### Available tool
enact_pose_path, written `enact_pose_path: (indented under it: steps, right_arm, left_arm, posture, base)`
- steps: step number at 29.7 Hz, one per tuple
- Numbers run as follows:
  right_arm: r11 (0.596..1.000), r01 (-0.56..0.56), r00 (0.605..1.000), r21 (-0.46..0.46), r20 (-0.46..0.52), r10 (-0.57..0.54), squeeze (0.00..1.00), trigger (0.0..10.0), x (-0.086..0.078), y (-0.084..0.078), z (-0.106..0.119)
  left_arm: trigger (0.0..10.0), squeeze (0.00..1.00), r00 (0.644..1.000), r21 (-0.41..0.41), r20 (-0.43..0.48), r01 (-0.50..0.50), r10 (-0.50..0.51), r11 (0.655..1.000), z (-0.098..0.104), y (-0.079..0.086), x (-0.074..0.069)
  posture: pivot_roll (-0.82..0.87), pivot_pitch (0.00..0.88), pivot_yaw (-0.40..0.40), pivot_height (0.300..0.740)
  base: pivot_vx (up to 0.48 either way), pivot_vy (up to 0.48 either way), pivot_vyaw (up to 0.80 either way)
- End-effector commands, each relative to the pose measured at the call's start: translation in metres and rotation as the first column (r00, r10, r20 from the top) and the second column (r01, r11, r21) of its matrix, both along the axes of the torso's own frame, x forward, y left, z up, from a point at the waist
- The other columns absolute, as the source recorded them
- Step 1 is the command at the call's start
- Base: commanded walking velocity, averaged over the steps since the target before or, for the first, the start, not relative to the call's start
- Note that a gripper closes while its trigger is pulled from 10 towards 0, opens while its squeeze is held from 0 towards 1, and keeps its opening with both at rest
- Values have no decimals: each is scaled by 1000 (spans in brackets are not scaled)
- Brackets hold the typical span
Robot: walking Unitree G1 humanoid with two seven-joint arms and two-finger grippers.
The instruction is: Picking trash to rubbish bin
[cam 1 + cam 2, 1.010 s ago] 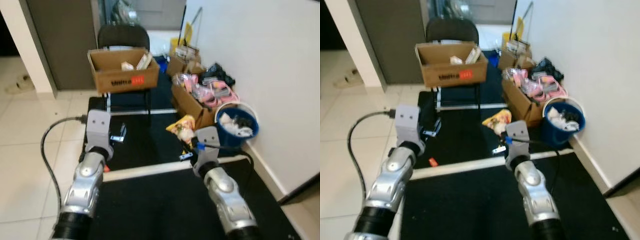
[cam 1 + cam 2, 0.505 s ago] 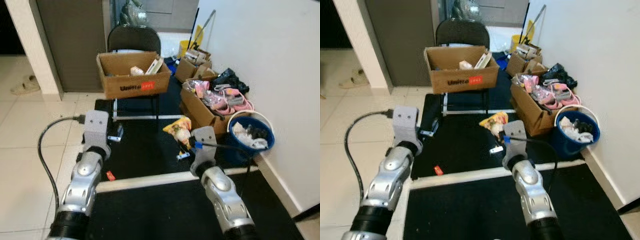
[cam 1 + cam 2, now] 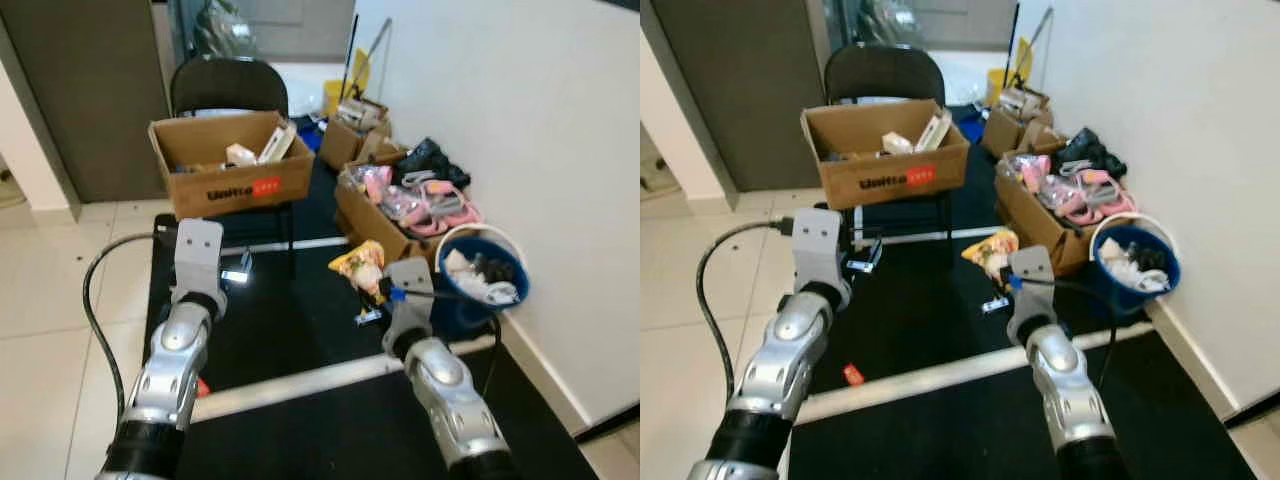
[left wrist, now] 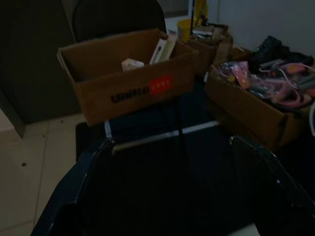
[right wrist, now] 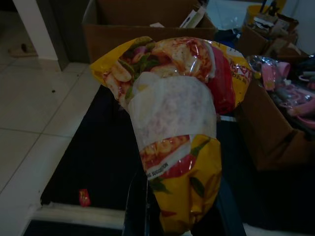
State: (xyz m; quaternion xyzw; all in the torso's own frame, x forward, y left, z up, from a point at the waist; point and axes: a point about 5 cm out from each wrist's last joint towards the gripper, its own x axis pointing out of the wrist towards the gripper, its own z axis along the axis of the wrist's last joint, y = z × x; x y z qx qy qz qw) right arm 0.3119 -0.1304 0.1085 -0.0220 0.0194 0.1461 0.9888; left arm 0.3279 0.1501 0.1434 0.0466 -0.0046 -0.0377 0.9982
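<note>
Progress: we judge pickup done, drop left | right claw (image 3: 992,262) closed on yellow snack bag (image 5: 179,123), held above black mat (image 3: 930,300) | blue bin (image 3: 1134,262) near, to its right | left claw (image 4: 172,147) wide open, empty

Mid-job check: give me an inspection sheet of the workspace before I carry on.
Surface: black mat on pale tiled floor.
Job's things: yellow snack packet held in the right end effector; blue bucket by the wall, already holding rubbish.
Clutter: small red scrap on the mat; open box of pink items.
End effectors: right shut on the packet; left end effector open, empty.
Cables: black cable looping from the left wrist.
Surroundings: cardboard box on a black chair; white wall on the right.
</note>
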Motion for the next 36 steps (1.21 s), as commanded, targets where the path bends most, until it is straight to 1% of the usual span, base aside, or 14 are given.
enact_pose_path:
  steps: [1, 25, 36]
  right_arm:
    - [1000, 15, 1000, -10, -11, -15, 0, 10000, -2, -5, -4]
    - [1000, 13, 1000, -13, -20, -13, 0, 10000, -5, -4, -8]
    - [1000, 23, 999, -17, -22, -23, 0, 10000, -5, -6, -9]
  left_arm:
    - [10000, 0, 1000, 7, -18, 4, -4, 1000, -3, -1, -1]
    - [10000, 0, 1000, 8, -27, 7, -7, 1000, -5, 0, -4]
    - [10000, 0, 999, 6, -32, 13, -13, 1000, -5, -1, -3]
  posture:
    - [-72, 73, -39, 740]
    - [-71, 79, -34, 740]
    - [-74, 85, -30, 740]
  base:
    - [364, 0, 0]
    - [362, 0, 0]
    - [364, 0, 0]
